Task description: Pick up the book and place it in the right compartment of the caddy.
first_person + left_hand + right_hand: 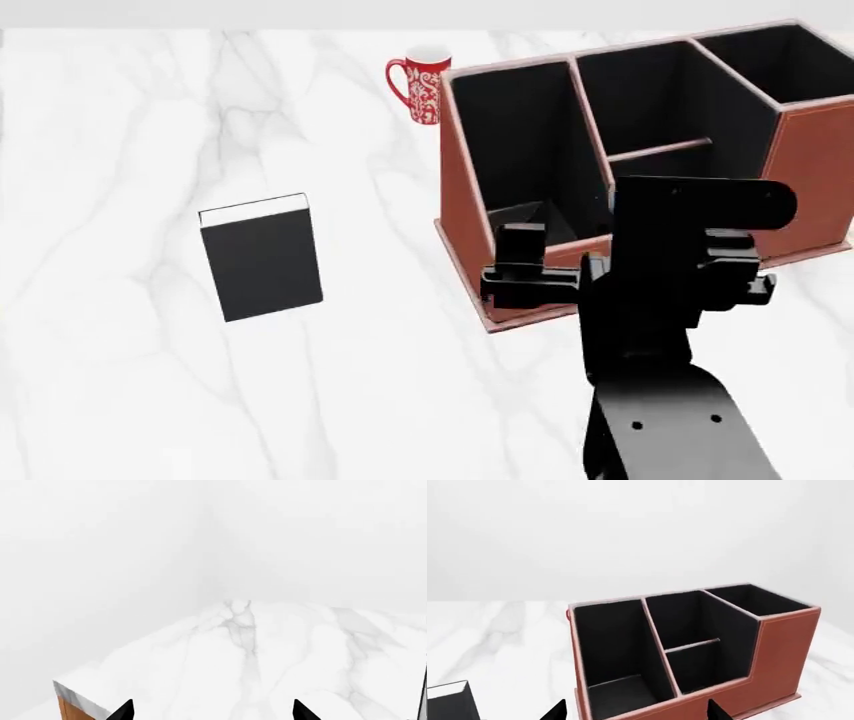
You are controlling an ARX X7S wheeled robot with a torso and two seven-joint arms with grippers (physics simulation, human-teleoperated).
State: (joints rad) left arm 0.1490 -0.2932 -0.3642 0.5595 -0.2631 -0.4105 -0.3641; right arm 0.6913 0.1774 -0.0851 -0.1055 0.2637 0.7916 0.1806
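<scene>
Right arm of mine fills the near part of the head view, and my right gripper hangs with its fingers spread apart, holding nothing, in front of the caddy. My left gripper is also parted and empty, above bare marble table.

Now the book: it stands upright on the table, well apart from the caddy, on its left, with white page edge facing up. The red mug stands behind.

I judge the reach is not begun. I should move left, come down over the book's narrow width, and close on both long sides firmly.
</scene>
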